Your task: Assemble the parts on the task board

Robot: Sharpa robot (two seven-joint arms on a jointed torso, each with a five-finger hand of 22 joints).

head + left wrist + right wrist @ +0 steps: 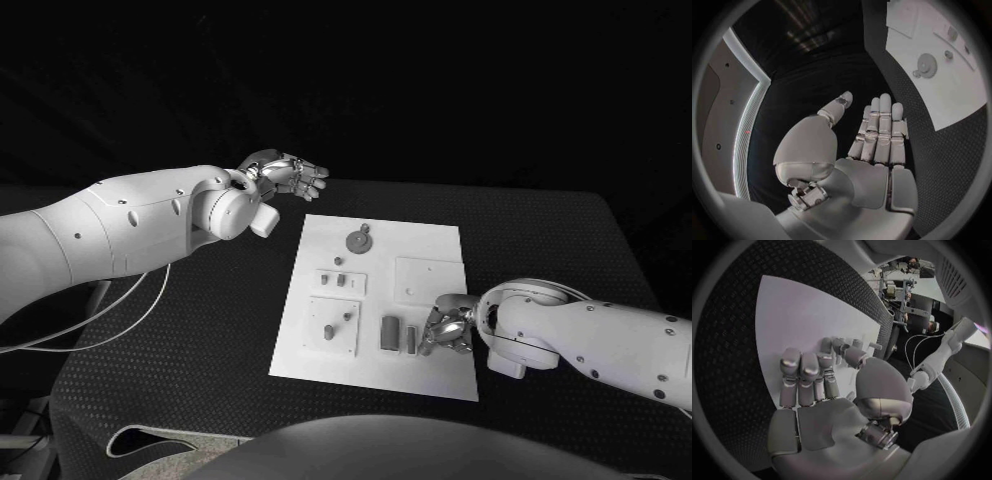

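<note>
From the head view we see the left robot hand (284, 175) beyond the task board (433, 245), fingers apart, empty, right robot hand (446, 328) over its near edge by grey parts (391, 334), grasp unclear, left wrist view also revealing a gear (927, 65).

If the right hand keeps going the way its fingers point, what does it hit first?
Probably the small dark upright parts on the white task board, which lie just beyond the right hand and its fingertips. Depth is unclear; they may already touch.

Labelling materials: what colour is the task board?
White, clearest in the head view: task board.
</note>
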